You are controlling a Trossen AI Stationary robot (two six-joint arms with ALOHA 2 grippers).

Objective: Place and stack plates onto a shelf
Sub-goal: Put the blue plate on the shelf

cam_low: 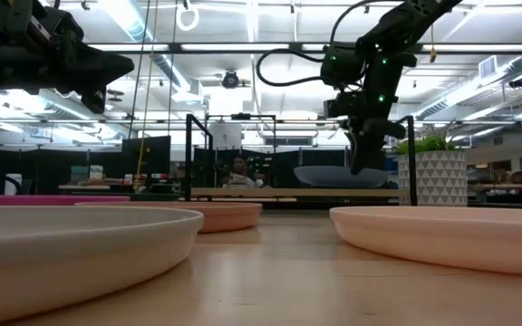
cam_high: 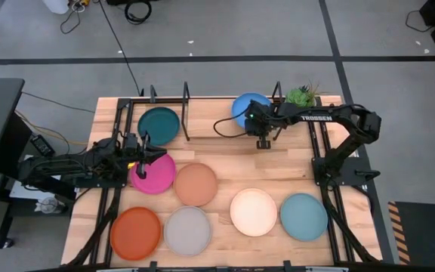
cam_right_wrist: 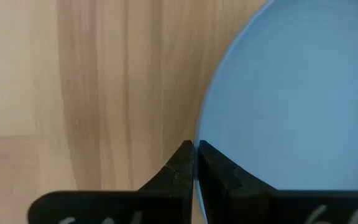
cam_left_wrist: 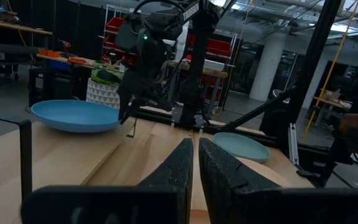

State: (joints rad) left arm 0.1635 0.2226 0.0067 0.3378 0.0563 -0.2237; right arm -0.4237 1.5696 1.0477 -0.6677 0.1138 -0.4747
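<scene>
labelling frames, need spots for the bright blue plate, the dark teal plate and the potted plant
bright blue plate (cam_high: pixel 245 106), high view, on its bare left part
dark teal plate (cam_high: pixel 158 125), high view, on its centre
potted plant (cam_low: pixel 435 177), low view, on the white pot's front

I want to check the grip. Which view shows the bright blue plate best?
The right wrist view: the bright blue plate fills it, rim pinched by the right gripper. High view shows it partly hidden; low and left wrist views, edge-on.

Light wood table (cam_high: pixel 225 162). Black rod shelf (cam_high: pixel 168 113) at the back holds dark teal plate (cam_high: pixel 158 125). On the tabletop: magenta (cam_high: pixel 155 175), peach-tan (cam_high: pixel 195 184), orange (cam_high: pixel 135 233), grey (cam_high: pixel 188 230), cream (cam_high: pixel 253 212), light teal (cam_high: pixel 303 217) plates; potted plant (cam_high: pixel 302 96) back right.
</scene>
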